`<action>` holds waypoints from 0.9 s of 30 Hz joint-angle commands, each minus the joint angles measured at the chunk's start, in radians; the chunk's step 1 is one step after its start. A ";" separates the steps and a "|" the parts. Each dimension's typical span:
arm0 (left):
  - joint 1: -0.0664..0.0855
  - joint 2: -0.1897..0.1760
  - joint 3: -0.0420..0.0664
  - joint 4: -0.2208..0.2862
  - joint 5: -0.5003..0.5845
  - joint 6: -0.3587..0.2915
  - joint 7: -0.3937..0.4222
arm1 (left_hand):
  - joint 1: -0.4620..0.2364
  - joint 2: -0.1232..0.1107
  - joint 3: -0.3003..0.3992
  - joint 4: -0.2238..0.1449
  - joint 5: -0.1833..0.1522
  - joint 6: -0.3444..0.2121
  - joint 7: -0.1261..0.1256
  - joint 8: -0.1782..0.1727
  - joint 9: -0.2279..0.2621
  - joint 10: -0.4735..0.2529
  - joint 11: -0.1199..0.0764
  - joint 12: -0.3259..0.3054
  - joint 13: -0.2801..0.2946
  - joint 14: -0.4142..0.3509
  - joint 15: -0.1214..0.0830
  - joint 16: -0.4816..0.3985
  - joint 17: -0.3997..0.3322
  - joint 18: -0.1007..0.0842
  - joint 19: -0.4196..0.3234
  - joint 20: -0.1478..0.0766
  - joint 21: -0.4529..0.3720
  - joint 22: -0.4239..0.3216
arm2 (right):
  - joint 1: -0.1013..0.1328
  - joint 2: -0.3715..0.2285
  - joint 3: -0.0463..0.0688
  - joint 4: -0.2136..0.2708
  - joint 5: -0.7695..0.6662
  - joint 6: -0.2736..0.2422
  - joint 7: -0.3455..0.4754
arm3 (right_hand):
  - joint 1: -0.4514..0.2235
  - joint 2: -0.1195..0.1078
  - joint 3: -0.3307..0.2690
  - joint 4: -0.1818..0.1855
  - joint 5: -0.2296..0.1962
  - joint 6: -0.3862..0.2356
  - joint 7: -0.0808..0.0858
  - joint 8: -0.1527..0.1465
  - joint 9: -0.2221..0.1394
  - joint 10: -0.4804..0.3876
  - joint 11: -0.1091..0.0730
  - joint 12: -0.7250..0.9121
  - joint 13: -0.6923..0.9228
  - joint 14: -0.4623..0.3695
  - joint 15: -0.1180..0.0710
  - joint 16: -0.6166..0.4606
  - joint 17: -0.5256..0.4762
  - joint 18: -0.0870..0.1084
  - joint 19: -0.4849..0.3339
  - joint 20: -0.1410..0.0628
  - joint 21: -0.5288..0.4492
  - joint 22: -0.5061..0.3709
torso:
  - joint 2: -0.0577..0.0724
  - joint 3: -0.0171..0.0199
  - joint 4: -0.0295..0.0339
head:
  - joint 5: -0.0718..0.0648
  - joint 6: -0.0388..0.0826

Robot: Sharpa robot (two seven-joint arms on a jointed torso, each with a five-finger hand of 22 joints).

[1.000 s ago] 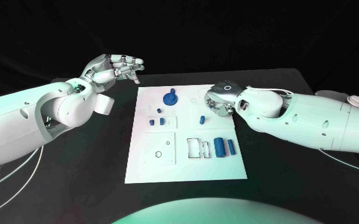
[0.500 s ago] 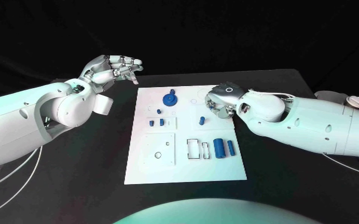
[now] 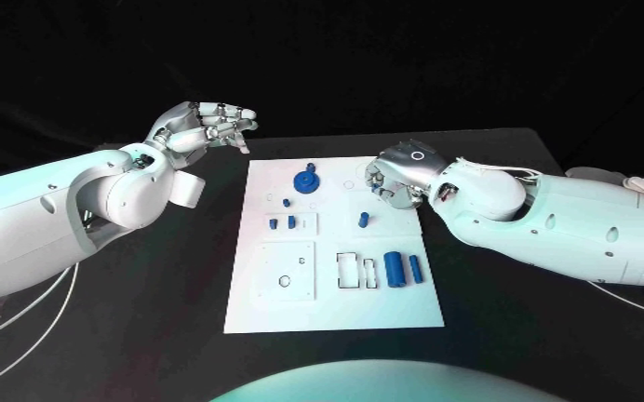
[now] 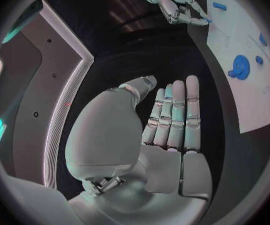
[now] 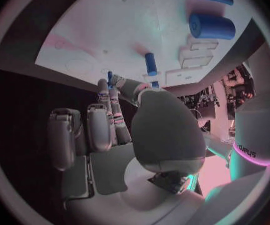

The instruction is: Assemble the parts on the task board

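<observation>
Where blue cylinders lie, a flat white task board.

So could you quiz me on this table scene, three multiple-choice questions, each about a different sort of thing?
1. Where is the left hand?
A. off the task board, past its far left corner
B. on the two cylinders
C. at the board's near edge

2. What colour is the round disc part?
A. red
B. blue
C. yellow

3. What does the left hand hold?
A. a cylinder
B. the disc
C. nothing

Answers:
1 A, the head view shows it over the dark table.
2 B, it is blue like the other parts.
3 C, the left wrist view shows its fingers straight and bare.
</observation>
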 commanded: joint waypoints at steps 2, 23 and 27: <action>0.001 0.007 0.001 -0.006 0.007 0.003 0.002 | 0.008 0.004 0.001 -0.005 -0.001 -0.003 0.001 0.001 -0.001 -0.006 -0.001 -0.006 -0.001 0.003 0.001 -0.005 -0.001 0.012 0.007 0.000 -0.004 -0.002 | -0.001 0.003 0.002 0.050 0.031 -0.069 0.022 | -0.005 -0.001 -0.001 0.001 -0.002 0.003 -0.002 0.002 0.000 0.003 -0.001 -0.003 0.002 0.050 -0.007 0.003 0.000 -0.011 0.046 -0.004 0.005 0.189 | 0.001 0.0030 0.0003 | 0.028 0.003; 0.001 0.103 -0.002 -0.063 0.035 -0.029 0.014 | 0.007 0.005 0.000 -0.004 -0.001 -0.006 0.002 0.000 -0.002 -0.008 0.000 -0.006 -0.002 0.001 0.003 -0.007 -0.002 0.011 0.007 0.001 -0.006 -0.002 | -0.124 0.168 -0.002 0.091 0.058 -0.084 0.070 | -0.003 -0.001 0.000 0.000 0.003 0.001 0.000 0.002 0.001 0.001 0.000 -0.006 0.002 0.050 -0.007 0.004 0.000 -0.010 0.043 -0.004 0.001 0.186 | -0.001 -0.0085 0.0048 | 0.162 -0.017; 0.001 0.120 -0.003 -0.070 0.037 -0.035 0.015 | 0.007 0.005 0.000 -0.004 -0.001 -0.007 0.002 0.000 -0.002 -0.009 0.001 -0.006 -0.002 0.001 0.003 -0.008 -0.002 0.011 0.006 0.001 -0.006 -0.003 | -0.148 0.188 -0.005 0.071 0.057 -0.078 0.073 | -0.004 -0.001 -0.001 0.000 0.004 -0.001 0.001 0.002 0.002 0.001 0.000 -0.007 0.002 0.050 -0.007 0.003 -0.002 -0.009 0.042 -0.004 -0.001 0.184 | 0.000 -0.0077 0.0036 | 0.173 -0.025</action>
